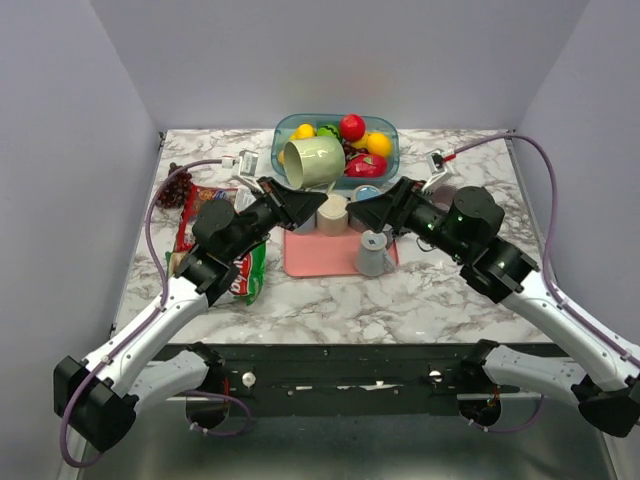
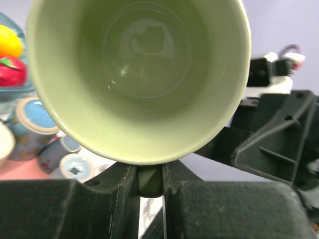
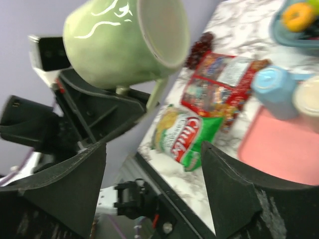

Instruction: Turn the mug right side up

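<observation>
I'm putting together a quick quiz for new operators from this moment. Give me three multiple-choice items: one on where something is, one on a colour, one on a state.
1. Where is the green mug?
A. Lying on the tray
B. Held in the air by the left gripper
C. Clamped in the right gripper

2. What colour is the tray?
A. Pink
B. Black
C. Yellow

3. How does the right gripper stand?
A. Shut on the green mug
B. Open, holding nothing
C. Shut on the tray

Answers:
1 B: the left wrist view shows the left gripper clamped on the mug's handle, with the mug raised.
2 A: the top view shows the tray is pink.
3 B: in the right wrist view its fingers stand wide apart with nothing between them.
</observation>
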Motion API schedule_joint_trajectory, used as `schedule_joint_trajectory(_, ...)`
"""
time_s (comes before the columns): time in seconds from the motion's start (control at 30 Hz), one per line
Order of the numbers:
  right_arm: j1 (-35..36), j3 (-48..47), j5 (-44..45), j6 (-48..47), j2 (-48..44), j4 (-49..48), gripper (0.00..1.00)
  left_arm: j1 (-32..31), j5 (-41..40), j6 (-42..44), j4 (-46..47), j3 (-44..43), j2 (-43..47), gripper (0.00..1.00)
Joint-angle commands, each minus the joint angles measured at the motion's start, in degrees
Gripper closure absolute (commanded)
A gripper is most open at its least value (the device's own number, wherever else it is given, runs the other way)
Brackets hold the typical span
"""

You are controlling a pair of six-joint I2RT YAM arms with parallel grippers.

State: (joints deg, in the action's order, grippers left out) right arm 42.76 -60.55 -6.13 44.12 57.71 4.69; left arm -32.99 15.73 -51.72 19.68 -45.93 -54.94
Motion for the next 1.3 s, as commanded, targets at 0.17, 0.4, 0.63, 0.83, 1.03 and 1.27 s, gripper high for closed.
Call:
schedule_joint_trajectory(0.17, 0.04, -5.27, 29.49, -9.04, -11.47, 24.74, 0.07, -13.05, -13.78, 18.14, -17.29, -19.09, -15.52, 1.00)
schedule_joint_trajectory(0.4, 0.04, -10.63, 39.00, -12.65, -17.71, 32.14, 0.00, -21.31, -18.27, 21.66, -19.59, -33.33, -32.93, 1.00)
schedule_joint_trajectory(0.63, 0.04, -12.83, 37.95, -14.06, -23.08, 32.93, 0.00, -28.52, -21.00, 24.13, -26.18, -53.78, -51.92, 1.00)
schedule_joint_trajectory(0.83, 0.13, -16.35, 35.76, -14.59, -25.02, 36.88, 0.00, -32.83, -29.16, 31.85, -31.63, -73.55, -69.84, 1.00)
schedule_joint_trajectory(1.03, 0.04, -15.39, 35.05, -13.45, -28.18, 40.22, 0.00, -32.92, -27.77, 33.27, -37.80, -88.46, -83.48, 1.00)
schedule_joint_trajectory(1.27, 0.04, -12.84, 33.91, -11.78, -30.38, 41.63, 0.00, -33.01, -28.64, 34.14, -33.13, -88.71, -88.75, 1.00)
